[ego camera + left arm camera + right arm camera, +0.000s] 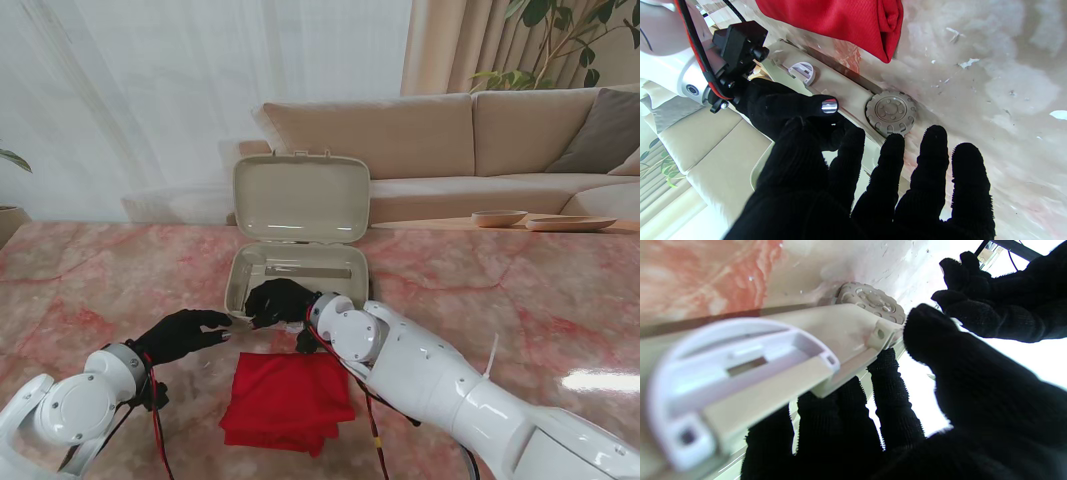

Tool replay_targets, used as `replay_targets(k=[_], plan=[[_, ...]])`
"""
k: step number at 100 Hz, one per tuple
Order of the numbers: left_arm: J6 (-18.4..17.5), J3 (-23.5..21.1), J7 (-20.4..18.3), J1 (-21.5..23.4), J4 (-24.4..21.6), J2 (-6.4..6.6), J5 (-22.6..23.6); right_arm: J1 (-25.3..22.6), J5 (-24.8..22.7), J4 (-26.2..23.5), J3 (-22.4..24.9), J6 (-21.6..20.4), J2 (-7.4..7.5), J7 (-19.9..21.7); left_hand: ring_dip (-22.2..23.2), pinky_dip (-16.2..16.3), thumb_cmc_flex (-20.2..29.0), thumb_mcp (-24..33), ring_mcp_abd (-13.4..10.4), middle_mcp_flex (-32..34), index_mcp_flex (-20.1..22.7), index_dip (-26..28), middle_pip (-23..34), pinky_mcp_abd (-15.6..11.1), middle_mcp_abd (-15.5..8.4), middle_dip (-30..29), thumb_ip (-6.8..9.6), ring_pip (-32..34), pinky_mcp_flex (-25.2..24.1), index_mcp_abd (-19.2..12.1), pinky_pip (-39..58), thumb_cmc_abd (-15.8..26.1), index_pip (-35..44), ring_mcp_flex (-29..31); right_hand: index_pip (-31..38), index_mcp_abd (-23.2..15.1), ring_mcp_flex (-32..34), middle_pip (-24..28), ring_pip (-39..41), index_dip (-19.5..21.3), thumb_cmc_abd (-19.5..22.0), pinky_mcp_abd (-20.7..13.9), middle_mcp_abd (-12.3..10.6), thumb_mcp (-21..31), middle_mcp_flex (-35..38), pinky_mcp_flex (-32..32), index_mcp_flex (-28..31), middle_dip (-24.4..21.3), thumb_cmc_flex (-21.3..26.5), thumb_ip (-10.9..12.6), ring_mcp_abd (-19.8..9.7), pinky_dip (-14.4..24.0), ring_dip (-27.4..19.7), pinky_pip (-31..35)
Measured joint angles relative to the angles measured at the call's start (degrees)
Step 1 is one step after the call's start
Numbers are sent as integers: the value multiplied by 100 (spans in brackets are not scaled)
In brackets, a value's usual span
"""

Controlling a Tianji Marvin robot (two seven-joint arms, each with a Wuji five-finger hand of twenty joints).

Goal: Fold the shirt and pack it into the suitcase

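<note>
The red shirt (288, 400) lies folded on the table, nearer to me than the beige suitcase (300, 275), whose lid (300, 198) stands upright. My right hand (280, 300) is part open at the suitcase's front wall: its fingers (887, 396) hook inside the rim (840, 326) and the thumb is above it. My left hand (185, 333) hovers open just left of the front left corner, fingers spread and touching nothing. In the left wrist view the left hand (873, 193) points at the corner wheel (891, 112), with the right hand (783, 106) and the shirt (846, 23) beyond.
A white latch (733, 366) sits on the suitcase's front wall. Pink marble table (500, 290) stretches to both sides. A sofa (450, 140) stands behind the table, and a bowl (498, 217) and tray (570, 223) rest at the far right edge.
</note>
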Motion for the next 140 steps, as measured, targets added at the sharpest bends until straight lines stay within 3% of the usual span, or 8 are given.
replay_targets(k=[10,34,76,101,124,140], plan=[[-8,5,9,-8,10,0,-1,-57,-63,-108,54,67,49,-46,0,0,0,0,0,0,0,0,0,0,0,0,0,0,0,0,0,0,0,0,-390,73,-87,-43,-145,57,110,77,31,-23,-79,-70,-6,-9,-73,183,31,-2,-65,-53],[-52,27,43,-37,47,-2,0,-188,-183,-370,203,250,168,-120,0,0,0,0,0,0,0,0,0,1,0,0,0,0,0,0,0,0,0,0,-544,100,-253,-107,-433,127,145,85,53,-138,-180,-188,-9,-73,-131,183,295,-54,-171,-114],[-97,98,89,-124,123,-10,-39,-476,-377,-1001,604,581,359,-380,0,0,0,0,0,0,0,0,0,2,0,0,0,0,0,0,0,0,0,0,-681,158,-358,-175,-524,263,196,86,65,-284,-204,-206,-11,-136,-274,236,310,-56,-176,-129],[-140,166,142,-190,112,-18,-58,-990,-897,-2107,1213,1082,618,-530,0,0,0,0,0,0,0,0,0,2,0,0,0,0,0,0,0,0,0,0,-756,173,-358,-282,-535,265,258,86,84,-401,-204,-236,-11,-139,-432,236,314,-56,-230,-130],[-146,273,216,-237,26,-22,-71,-1480,-1553,-2992,1735,1241,844,-593,-3,-7,0,0,0,0,0,0,0,2,0,0,0,0,0,0,-70,0,0,0,-829,228,-382,-405,-727,333,310,86,87,-575,-204,-266,-11,-151,-433,236,316,-57,-302,-264],[-219,349,215,-270,-39,-24,-120,-1945,-1858,-3678,2091,1361,1027,-518,-164,-275,0,0,0,0,0,0,-91,-22,10,-60,0,-207,-1,0,-312,0,-71,-95,-959,292,-399,-542,-1024,339,364,79,117,-747,-207,-266,-11,-219,-433,236,316,-60,-510,-491]])
